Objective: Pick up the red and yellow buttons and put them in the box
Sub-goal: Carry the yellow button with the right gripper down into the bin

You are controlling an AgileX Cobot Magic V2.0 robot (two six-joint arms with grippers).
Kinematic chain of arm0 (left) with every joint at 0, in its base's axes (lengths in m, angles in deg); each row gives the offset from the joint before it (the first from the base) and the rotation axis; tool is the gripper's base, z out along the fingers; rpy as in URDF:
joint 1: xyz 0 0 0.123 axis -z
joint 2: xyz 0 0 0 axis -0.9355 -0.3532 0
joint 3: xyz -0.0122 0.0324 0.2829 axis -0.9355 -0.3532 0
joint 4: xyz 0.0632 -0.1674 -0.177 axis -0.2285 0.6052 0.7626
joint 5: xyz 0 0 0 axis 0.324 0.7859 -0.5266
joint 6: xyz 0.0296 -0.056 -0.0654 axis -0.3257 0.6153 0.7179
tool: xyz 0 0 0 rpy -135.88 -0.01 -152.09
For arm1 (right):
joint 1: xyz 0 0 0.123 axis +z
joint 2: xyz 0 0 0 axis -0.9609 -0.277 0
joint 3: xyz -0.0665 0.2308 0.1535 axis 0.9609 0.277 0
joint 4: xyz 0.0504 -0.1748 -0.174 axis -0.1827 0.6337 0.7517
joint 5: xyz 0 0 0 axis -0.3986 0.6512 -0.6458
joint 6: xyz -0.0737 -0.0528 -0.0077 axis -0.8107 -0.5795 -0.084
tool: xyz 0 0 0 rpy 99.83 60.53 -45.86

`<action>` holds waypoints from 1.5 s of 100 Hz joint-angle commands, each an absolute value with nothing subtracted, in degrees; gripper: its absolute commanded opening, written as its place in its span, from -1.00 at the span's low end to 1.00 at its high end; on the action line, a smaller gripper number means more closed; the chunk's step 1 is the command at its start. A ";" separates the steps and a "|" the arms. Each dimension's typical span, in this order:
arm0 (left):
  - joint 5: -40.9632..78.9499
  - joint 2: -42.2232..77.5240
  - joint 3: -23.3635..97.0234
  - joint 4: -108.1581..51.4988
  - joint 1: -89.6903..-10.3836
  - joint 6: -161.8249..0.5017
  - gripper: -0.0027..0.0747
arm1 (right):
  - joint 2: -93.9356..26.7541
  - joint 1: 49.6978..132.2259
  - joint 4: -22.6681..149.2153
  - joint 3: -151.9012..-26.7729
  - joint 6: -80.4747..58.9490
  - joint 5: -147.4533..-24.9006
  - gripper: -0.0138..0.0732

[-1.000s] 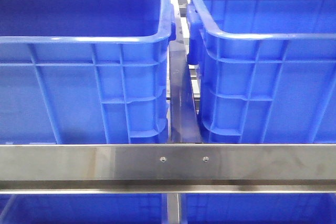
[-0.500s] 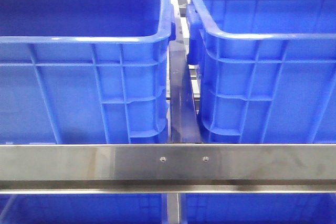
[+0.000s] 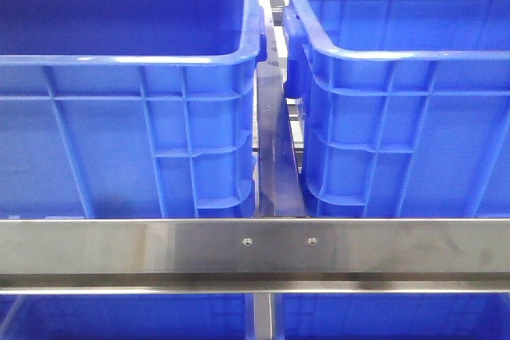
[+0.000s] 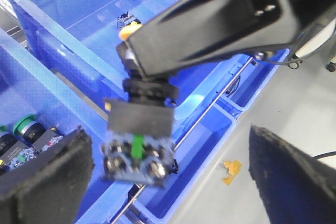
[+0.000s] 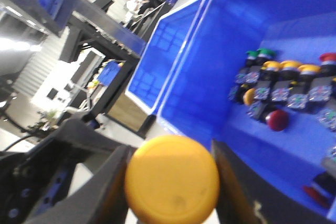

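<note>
The right gripper (image 5: 170, 192) has its jaws clamped on a yellow button (image 5: 172, 178) above the blue bin (image 5: 252, 145) of buttons, while the left gripper (image 4: 168, 182) hangs wide open.

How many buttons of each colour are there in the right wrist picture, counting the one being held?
Yellow buttons: 5 (one in the right end effector, four in the blue box)
Green buttons: 2
Red buttons: 2 clearly seen
Total: 9
</note>
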State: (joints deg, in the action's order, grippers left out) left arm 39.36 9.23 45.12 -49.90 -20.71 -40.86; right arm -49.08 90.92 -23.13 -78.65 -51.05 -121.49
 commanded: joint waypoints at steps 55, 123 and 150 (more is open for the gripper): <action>37.92 27.56 35.36 -49.60 -53.58 -38.26 0.53 | -47.70 78.24 -31.64 -80.63 -52.72 -126.54 -0.41; 41.26 55.05 19.39 -49.60 -59.17 -38.26 -0.42 | -47.63 77.31 -31.59 -80.63 -55.35 -124.72 -0.41; 42.21 55.05 19.39 -49.60 -59.17 -38.26 -0.98 | -47.41 76.70 -31.54 -83.68 -63.20 -119.43 -0.41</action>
State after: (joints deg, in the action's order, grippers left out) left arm 45.94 55.58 17.87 -50.10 -59.05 -38.73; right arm -49.08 77.52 -23.13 -80.25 -58.81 -119.73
